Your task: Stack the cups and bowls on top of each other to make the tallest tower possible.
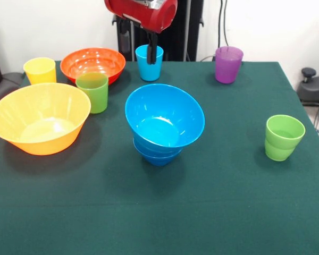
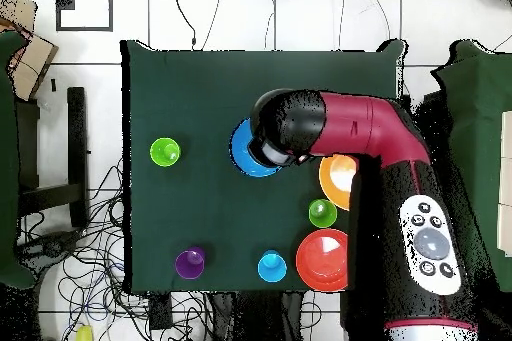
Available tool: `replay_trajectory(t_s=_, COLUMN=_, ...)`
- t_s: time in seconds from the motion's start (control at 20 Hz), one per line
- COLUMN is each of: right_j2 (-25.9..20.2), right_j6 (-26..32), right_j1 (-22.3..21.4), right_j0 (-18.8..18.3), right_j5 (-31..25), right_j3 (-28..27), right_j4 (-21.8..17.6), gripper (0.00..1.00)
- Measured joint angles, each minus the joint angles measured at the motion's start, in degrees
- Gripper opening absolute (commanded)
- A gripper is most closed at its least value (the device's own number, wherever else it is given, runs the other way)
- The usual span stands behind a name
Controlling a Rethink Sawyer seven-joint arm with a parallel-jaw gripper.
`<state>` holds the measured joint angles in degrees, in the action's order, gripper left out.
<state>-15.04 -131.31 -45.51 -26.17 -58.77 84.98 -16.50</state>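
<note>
A pile of three nested blue bowls (image 1: 165, 119) stands mid-table and shows in the overhead view (image 2: 243, 152), partly under the arm. The big yellow-orange bowl (image 1: 40, 117) and the orange-red bowl (image 1: 93, 62) stand apart at the left. Five cups stand singly: yellow (image 1: 40, 70), green (image 1: 92, 91), light blue (image 1: 149, 68), purple (image 1: 228, 64) and a second green (image 1: 283, 137). My gripper (image 1: 153, 53) hangs high under the red arm, in line with the light blue cup. Its fingers are fully open and hold nothing.
The dark green table (image 1: 212, 212) ends near the right green cup. In the overhead view the red arm (image 2: 350, 132) covers the yellow cup and part of the yellow-orange bowl (image 2: 338, 179). Cables (image 2: 90, 257) lie on the floor beside the table.
</note>
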Motion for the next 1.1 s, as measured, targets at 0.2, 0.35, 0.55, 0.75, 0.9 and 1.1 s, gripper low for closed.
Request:
replay_trajectory(t_s=0.2, right_j2=0.1, right_j6=0.0, right_j1=-0.35, right_j0=-0.01, right_j5=0.0, right_j3=0.0, right_j4=-0.01, gripper=1.0)
replay_trajectory(t_s=0.35, right_j2=0.18, right_j6=0.0, right_j1=-0.82, right_j0=-0.05, right_j5=0.0, right_j3=0.01, right_j4=-0.01, gripper=1.0)
replay_trajectory(t_s=0.55, right_j2=0.2, right_j6=0.0, right_j1=-1.25, right_j0=-0.22, right_j5=0.0, right_j3=0.01, right_j4=-0.01, gripper=1.0)
replay_trajectory(t_s=0.75, right_j2=0.29, right_j6=0.0, right_j1=-1.31, right_j0=-0.41, right_j5=0.0, right_j3=0.17, right_j4=-0.01, gripper=1.0)
replay_trajectory(t_s=0.9, right_j2=0.3, right_j6=0.0, right_j1=-1.51, right_j0=-0.64, right_j5=0.0, right_j3=0.96, right_j4=-0.01, gripper=1.0)
replay_trajectory(t_s=1.1, right_j2=0.3, right_j6=0.0, right_j1=-2.18, right_j0=-1.56, right_j5=0.04, right_j3=3.16, right_j4=-0.06, gripper=1.0)
